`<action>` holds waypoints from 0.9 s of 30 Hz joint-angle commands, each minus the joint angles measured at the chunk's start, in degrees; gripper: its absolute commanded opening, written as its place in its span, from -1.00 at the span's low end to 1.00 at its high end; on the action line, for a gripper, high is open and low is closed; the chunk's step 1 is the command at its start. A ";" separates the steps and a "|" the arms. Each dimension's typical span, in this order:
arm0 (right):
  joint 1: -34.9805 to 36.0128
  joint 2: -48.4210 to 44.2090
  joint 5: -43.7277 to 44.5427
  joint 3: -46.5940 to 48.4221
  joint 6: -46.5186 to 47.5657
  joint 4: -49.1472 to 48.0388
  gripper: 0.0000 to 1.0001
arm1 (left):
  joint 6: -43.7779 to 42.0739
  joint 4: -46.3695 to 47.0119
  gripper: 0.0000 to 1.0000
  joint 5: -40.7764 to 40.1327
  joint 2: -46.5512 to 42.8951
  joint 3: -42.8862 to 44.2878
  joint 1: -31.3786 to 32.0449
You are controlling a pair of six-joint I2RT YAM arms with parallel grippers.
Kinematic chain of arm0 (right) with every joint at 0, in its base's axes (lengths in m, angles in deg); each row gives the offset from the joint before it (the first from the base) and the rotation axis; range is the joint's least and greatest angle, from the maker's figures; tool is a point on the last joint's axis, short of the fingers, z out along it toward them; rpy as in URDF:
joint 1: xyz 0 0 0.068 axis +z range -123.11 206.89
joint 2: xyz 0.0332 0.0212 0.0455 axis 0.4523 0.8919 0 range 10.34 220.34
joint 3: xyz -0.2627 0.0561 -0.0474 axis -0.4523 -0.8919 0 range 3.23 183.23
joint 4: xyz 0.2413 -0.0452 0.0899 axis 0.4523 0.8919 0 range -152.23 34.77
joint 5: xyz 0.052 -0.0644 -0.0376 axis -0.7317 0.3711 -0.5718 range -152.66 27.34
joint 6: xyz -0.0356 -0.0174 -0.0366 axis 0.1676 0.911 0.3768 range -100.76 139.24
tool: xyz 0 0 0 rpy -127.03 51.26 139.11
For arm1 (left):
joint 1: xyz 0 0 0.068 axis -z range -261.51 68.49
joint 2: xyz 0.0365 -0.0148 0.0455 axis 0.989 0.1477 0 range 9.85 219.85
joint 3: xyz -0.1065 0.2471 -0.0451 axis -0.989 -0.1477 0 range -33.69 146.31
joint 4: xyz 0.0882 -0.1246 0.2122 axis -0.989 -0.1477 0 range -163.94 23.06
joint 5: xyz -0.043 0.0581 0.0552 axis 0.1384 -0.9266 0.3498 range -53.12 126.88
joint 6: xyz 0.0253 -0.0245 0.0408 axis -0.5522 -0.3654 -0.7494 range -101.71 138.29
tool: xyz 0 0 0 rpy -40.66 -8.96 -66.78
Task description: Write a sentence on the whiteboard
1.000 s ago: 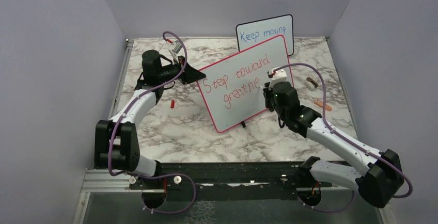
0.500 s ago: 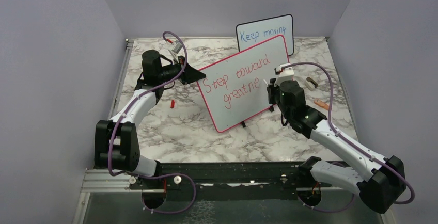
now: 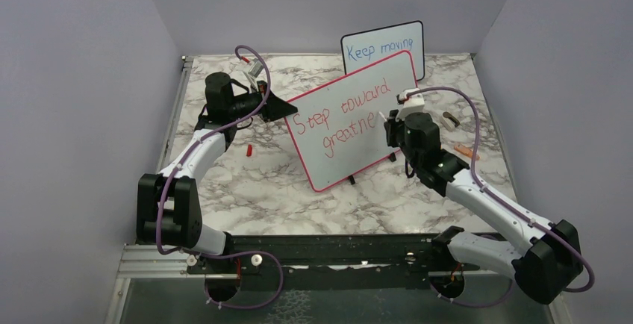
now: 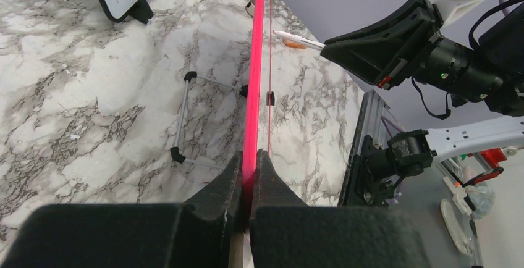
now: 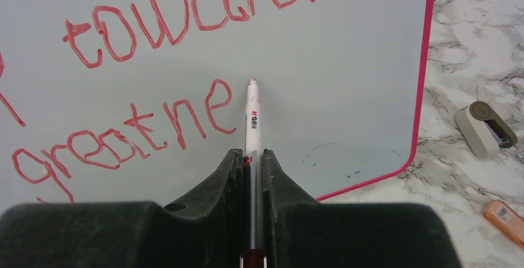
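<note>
Pinches the left edge of the mid-table pink-framed rectangular whiteboard (image 3: pixel 345 161) in the left gripper (image 4: pixel 249 158), clamps the white marker (image 5: pixel 253 117) in the right gripper (image 5: pixel 250 155) beside the red sentence (image 3: pixel 342 118), and could tip the board by overpressing.

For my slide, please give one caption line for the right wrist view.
Right gripper shut on a marker, its tip beside the last "e" of the unfinished red sentence on the pink-framed whiteboard.

Two boards: pink-framed whiteboard (image 3: pixel 345 156), black-framed board (image 3: pixel 403 59). Two grippers — left gripper (image 4: pixel 249 158), right gripper (image 5: pixel 251 155). One marker (image 5: pixel 253 120), one beige block (image 5: pixel 485 129), one orange stick (image 5: pixel 507 218), one red scrap (image 3: pixel 248 148).
</note>
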 commanded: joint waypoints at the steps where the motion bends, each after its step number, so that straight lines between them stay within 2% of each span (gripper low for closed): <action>1: -0.61 0.55 -1.52 0.51 -0.40 -2.74 -1.00 | -2.49 -4.11 -1.00 -0.62 1.63 -0.32 0.49; 27: -1.16 1.11 -5.97 1.23 -0.07 -2.19 -1.00 | -2.58 -4.20 -1.00 -0.51 1.60 -0.31 0.43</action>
